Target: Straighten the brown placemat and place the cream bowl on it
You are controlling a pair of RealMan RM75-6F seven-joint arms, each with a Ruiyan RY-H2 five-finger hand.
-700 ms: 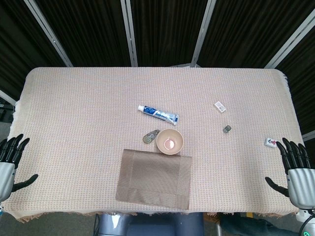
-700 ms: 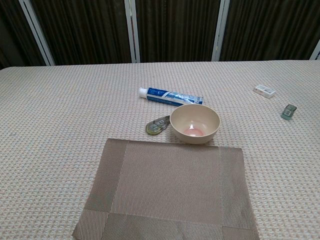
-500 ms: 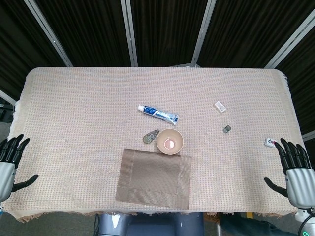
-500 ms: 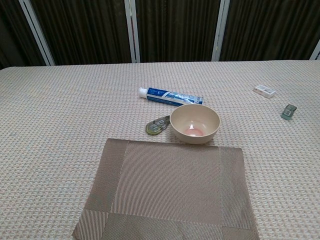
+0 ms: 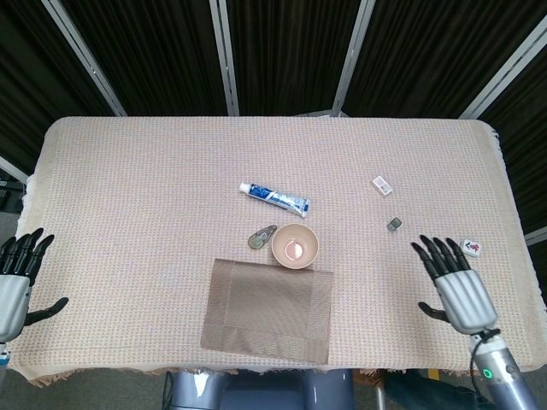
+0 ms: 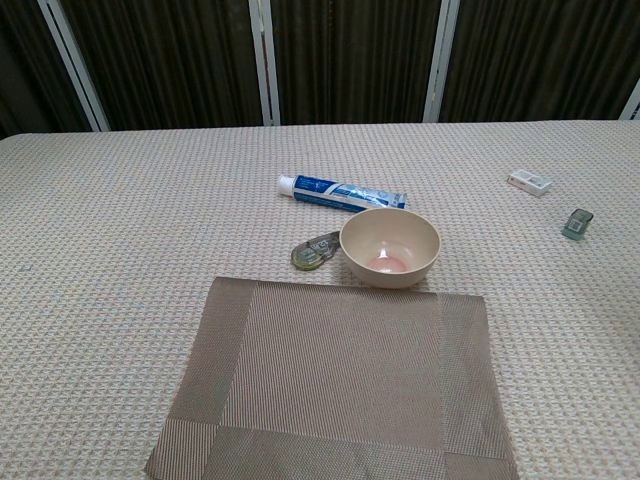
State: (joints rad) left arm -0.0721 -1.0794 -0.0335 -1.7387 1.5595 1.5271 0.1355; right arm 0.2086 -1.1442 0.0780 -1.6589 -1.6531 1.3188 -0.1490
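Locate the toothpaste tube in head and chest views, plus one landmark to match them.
Head view: toothpaste tube lies just above centre, up-left of the bowl.
Chest view: tube lies at centre, upper half, just behind the bowl, cap to the left.
Shared landmark: the brown placemat, its far edge next to the bowl in both views.

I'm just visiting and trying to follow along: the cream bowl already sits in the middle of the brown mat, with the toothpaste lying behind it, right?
Not quite. The cream bowl is not in the middle of the brown mat; it stands on the tablecloth just beyond the mat's far edge, as the chest view shows. The toothpaste does lie behind it.
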